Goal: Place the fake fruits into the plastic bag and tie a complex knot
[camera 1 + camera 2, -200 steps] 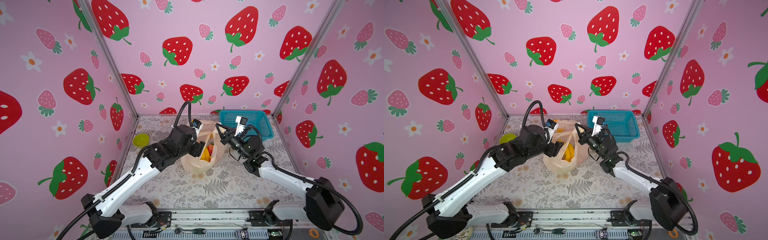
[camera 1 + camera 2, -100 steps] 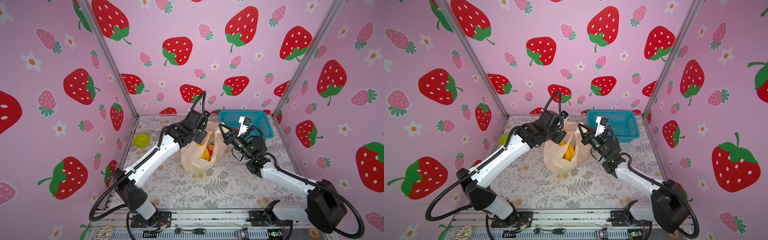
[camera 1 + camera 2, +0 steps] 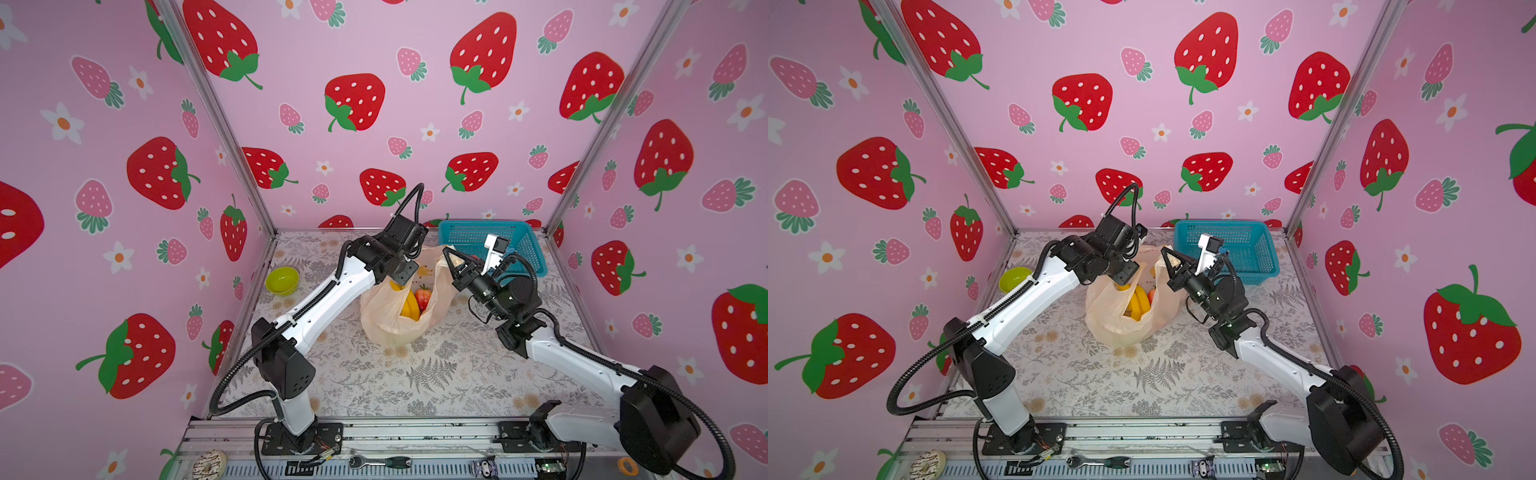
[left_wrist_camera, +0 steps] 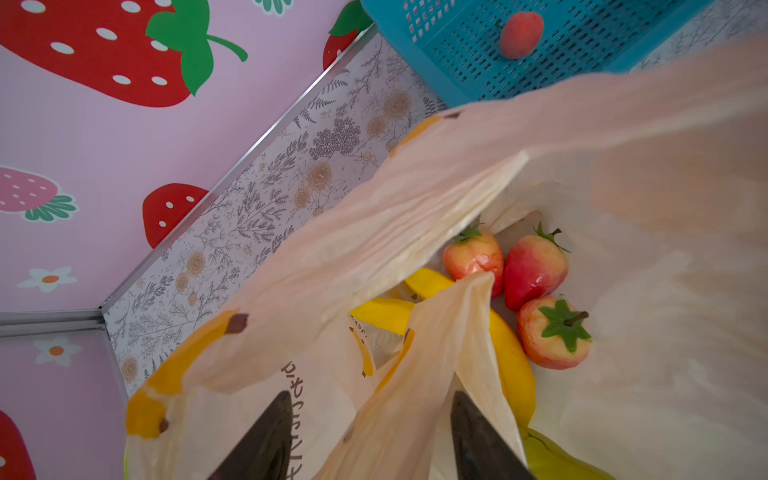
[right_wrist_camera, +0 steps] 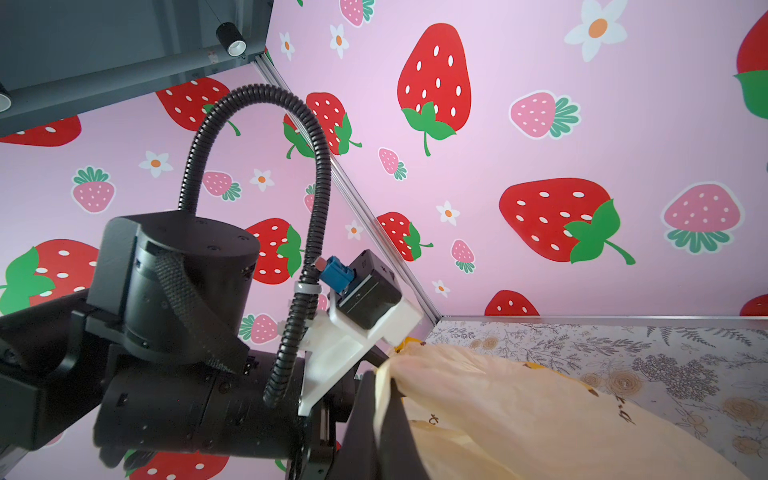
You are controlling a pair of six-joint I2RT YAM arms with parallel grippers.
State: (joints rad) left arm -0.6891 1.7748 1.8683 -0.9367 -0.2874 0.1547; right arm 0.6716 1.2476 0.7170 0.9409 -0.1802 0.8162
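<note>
While R hand [image 3: 449, 252] clamps bag [image 3: 386, 320] handle [image 5: 457, 374], L hand [image 4: 370, 395] is apart, astride another strip [image 4: 451, 332].

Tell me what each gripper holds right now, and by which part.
The right gripper is shut on the plastic bag, pinching one handle strip. The left gripper stands open astride the other strip, gripping nothing.

Both top views look steeply down from high at the open front, sharing nearly the whole floral-patterned counter [image 3: 415, 374] and pink strawberry-print walls [image 3: 374, 50]. The left wrist camera peers close into the thin translucent peach plastic bag [image 4: 665, 332]; the right wrist camera looks low across its top, the black left arm [image 5: 174, 332] close alongside.
</note>
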